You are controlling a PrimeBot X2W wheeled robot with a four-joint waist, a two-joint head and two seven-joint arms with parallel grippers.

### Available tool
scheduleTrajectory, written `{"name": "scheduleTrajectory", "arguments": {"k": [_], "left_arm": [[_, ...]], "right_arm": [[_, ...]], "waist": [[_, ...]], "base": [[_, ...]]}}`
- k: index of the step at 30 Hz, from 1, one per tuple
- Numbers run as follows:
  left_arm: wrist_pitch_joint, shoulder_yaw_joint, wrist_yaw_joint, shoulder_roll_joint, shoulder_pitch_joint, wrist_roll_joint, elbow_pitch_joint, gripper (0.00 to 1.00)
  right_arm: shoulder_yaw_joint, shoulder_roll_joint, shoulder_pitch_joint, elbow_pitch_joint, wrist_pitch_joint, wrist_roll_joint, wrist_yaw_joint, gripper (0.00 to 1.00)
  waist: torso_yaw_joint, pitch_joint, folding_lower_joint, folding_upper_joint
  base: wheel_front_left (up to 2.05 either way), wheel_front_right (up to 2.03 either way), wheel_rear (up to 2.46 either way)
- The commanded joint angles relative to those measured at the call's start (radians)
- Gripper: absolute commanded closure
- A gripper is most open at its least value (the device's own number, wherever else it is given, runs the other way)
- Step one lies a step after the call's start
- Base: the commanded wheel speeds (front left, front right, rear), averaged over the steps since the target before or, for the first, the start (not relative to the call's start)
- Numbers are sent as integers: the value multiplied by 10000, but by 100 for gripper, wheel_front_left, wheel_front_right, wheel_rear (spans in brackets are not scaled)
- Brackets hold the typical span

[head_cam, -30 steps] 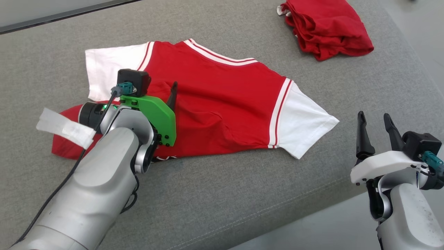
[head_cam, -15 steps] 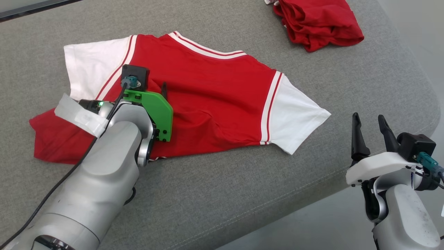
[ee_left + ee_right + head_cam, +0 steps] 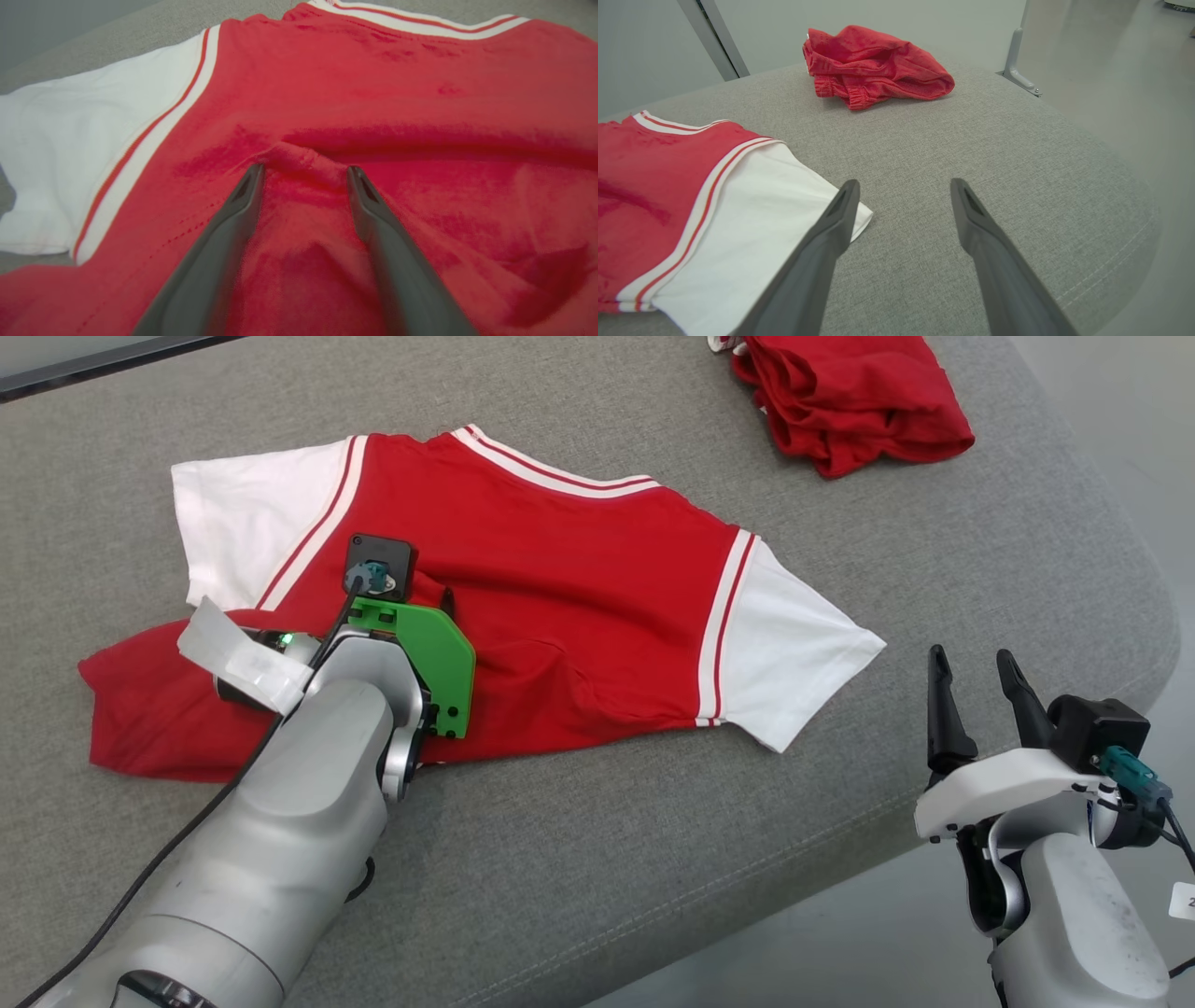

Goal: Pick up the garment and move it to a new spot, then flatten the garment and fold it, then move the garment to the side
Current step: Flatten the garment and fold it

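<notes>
A red T-shirt (image 3: 560, 579) with white sleeves and red-and-white striped trim lies spread on a grey upholstered cushion (image 3: 653, 859), filling the centre and left of the head view. One white sleeve (image 3: 243, 532) reaches toward the upper left of the frame. The other white sleeve (image 3: 794, 653) points toward the lower right, ending short of the cushion's front edge. The shirt's lower left part is rumpled, and shallow creases cross its red body.

The left gripper (image 3: 303, 170) is down on the red cloth near the shirt's left half. In the left wrist view its two dark fingers (image 3: 243, 196) stand apart with their tips on the fabric, and a small raised ridge of cloth sits between them, not squeezed shut. A bright green plate (image 3: 429, 663) sits on that wrist, and a strip of white tape (image 3: 238, 663) wraps the silver forearm behind it.

The right gripper (image 3: 971, 658) hangs at the lower right of the head view, off the cushion's front edge and apart from the shirt. Its fingers point up the frame, spread and holding nothing. In the right wrist view the near white sleeve lies just beyond its left finger.

Bunched red shorts (image 3: 850, 401) rest at the top right of the frame, well apart from the shirt.
</notes>
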Motion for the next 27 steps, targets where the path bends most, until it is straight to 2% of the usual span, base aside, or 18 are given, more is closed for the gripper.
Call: {"name": "scheduleTrajectory", "arguments": {"k": [1,2,4,5,6,9,12,19,27], "left_arm": [[-59,41,68,11,81,-70,126,9],[-69,78,67,-1,54,-114,186,9],[-90,150,86,-60,0,-217,330,21],[-104,178,86,-73,-34,-251,407,32],[-87,205,93,-87,-56,-294,475,47],[-78,250,54,-128,-79,-368,713,69],[-143,262,-9,-126,-56,-407,900,100],[-527,193,-233,-191,93,-443,1094,100],[-1851,423,-409,-89,328,-527,488,100]], "right_arm": [[91,-9,-128,41,-34,50,-15,0],[146,-8,-147,56,-38,67,-15,0],[201,-7,-146,90,-48,92,-15,0],[224,-4,-150,102,-56,94,-15,0],[241,-3,-153,106,-64,103,-15,0],[231,0,-129,129,-83,86,-15,0],[172,1,-76,157,-96,73,-15,0],[-66,-20,48,183,-139,-19,-15,0],[-289,-50,218,101,-102,-93,-15,0]], "waist": [[-119,7,0,0],[-171,12,0,0],[-257,22,0,0],[-297,27,0,0],[-338,34,0,0],[-424,32,0,0],[-456,19,0,0],[-176,-130,0,0],[428,-427,0,0]], "base": [[0,0,0],[0,0,0],[0,0,0],[0,0,0],[0,0,0],[0,0,0],[0,0,0],[0,0,0],[0,0,0]]}}
